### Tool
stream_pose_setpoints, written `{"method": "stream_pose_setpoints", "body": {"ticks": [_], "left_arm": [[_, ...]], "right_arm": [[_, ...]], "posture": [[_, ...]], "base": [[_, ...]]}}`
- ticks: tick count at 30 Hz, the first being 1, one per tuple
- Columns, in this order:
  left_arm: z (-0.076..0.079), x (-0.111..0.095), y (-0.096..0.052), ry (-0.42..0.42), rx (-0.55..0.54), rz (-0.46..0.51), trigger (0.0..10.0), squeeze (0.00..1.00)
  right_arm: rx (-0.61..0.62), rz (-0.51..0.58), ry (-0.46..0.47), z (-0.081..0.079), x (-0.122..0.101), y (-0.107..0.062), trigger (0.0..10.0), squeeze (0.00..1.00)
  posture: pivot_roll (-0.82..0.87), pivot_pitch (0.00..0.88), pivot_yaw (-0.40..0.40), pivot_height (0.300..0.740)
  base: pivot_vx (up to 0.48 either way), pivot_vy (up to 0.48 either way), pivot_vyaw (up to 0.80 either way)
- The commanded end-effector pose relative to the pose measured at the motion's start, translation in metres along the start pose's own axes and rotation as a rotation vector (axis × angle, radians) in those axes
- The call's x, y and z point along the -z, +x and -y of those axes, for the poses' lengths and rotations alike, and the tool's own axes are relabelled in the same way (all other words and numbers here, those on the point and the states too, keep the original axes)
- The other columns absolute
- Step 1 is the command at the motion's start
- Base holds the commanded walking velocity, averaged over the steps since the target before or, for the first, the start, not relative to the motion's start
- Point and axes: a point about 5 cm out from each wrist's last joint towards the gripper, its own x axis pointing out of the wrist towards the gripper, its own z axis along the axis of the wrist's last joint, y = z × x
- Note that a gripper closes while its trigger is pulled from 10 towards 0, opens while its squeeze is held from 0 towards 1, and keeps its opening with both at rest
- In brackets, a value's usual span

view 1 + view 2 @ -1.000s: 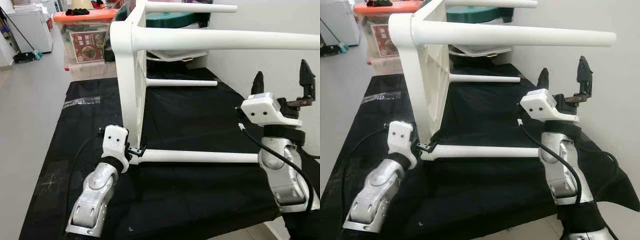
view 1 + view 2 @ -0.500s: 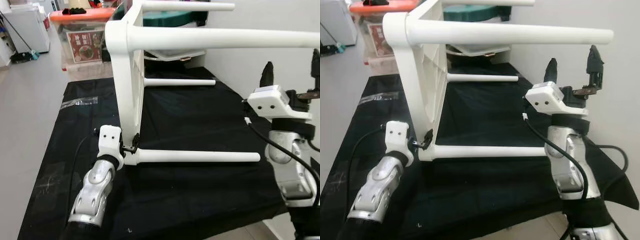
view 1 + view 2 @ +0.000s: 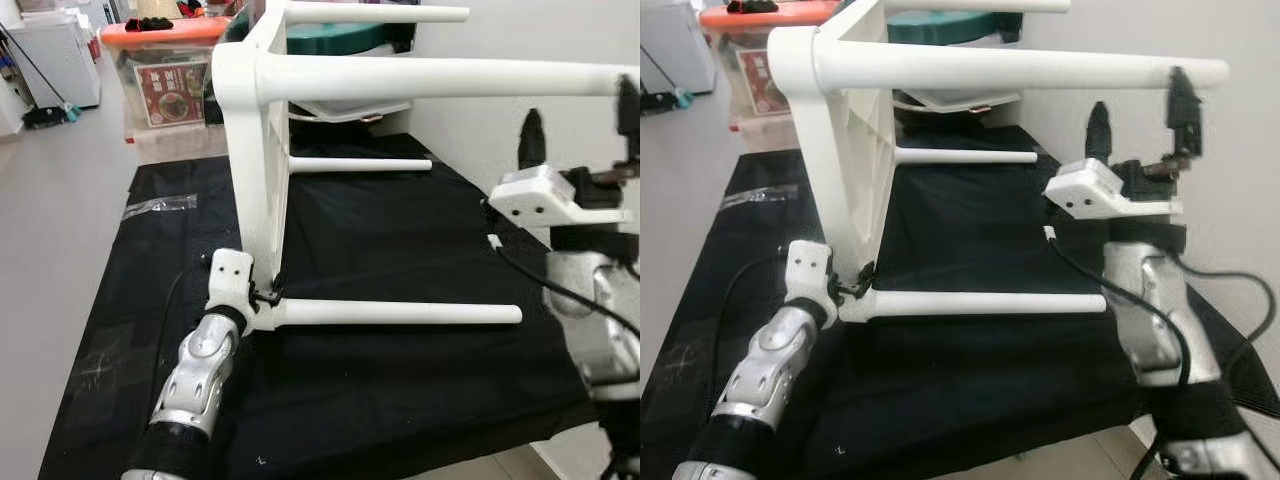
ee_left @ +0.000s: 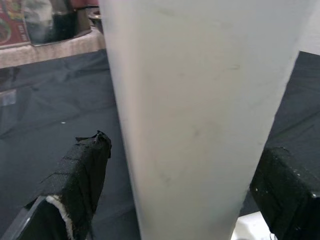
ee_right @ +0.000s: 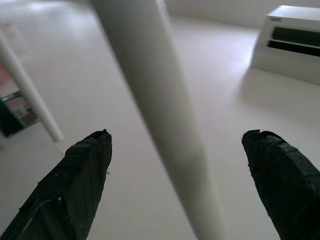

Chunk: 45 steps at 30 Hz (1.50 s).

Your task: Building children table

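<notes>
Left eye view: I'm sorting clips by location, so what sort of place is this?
Probably a home storage or utility room: a clear plastic storage bin with an orange lid, a white appliance, and a black cloth-covered work surface against a bare wall.

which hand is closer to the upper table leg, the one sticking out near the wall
Right. The right hand is raised open just under the upper leg near its end; the left hand is low, at the lower leg's base.

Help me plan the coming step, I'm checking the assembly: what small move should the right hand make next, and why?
Probably move up to bring the upper leg between its fingers, before closing. The right hand is open with that leg still beyond its fingertips, not yet gripped, while the left hand already sits at the lower leg's base.
</notes>
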Motion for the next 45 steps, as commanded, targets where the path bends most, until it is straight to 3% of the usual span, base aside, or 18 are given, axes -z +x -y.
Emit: {"method": "stream_pose_setpoints", "body": {"ticks": [1,6,9,20,21,23,24,25,34,45], "left_arm": [[0.002,0.001,0.002,0.005,0.008,0.004,10.0,0.0],[0.001,0.001,0.003,0.003,0.005,0.013,10.0,0.0],[-0.001,0.003,0.002,0.003,-0.003,0.012,10.0,0.0],[0.0,0.006,0.004,0.004,-0.004,0.006,10.0,0.0],[0.0,0.006,0.004,0.005,-0.003,0.005,10.0,0.0],[0.0,0.007,0.004,0.005,-0.002,0.004,10.0,0.0],[0.0,0.007,0.004,0.006,-0.002,0.002,10.0,0.0],[0.0,0.008,0.004,0.006,-0.003,-0.001,10.0,0.0],[-0.01,0.012,0.005,0.019,-0.017,-0.016,10.0,0.0],[-0.007,0.01,0.009,0.021,-0.011,-0.004,10.0,0.0]], "right_arm": [[-0.058,0.023,-0.018,-0.006,0.003,0.004,10.0,0.0],[-0.111,0.038,-0.095,-0.006,0.018,0.015,10.0,0.0],[-0.097,0.044,-0.138,0.003,0.025,0.026,10.0,0.0],[-0.127,0.067,-0.184,0.01,0.036,0.04,10.0,0.0],[-0.143,0.069,-0.185,0.009,0.037,0.04,8.0,0.0],[-0.16,0.071,-0.186,0.008,0.038,0.04,8.0,0.0],[-0.179,0.08,-0.186,0.007,0.038,0.041,0.5,0.0],[-0.193,0.086,-0.185,0.005,0.038,0.041,0.0,0.0],[-0.286,0.126,-0.175,-0.002,0.04,0.041,0.0,0.0],[-0.307,0.148,-0.164,-0.003,0.04,0.041,0.0,0.0]], "posture": [[-0.05,0.0,-0.004,0.74],[-0.04,0.0,-0.008,0.74],[-0.04,0.0,-0.013,0.74],[-0.05,0.0,-0.011,0.74],[-0.05,0.0,-0.012,0.74],[-0.05,0.0,-0.012,0.74],[-0.05,0.0,-0.012,0.74],[-0.05,0.0,-0.013,0.74],[-0.06,0.0,-0.017,0.74],[-0.06,0.0,-0.012,0.74]], "base": [[0.0,0.0,0.0],[0.0,0.0,0.0],[0.0,0.0,0.0],[0.0,0.0,0.0],[0.0,0.0,0.0],[0.0,0.0,0.0],[0.0,0.0,0.0],[0.0,0.0,0.0],[0.0,0.0,0.0],[0.0,0.0,0.0]]}}
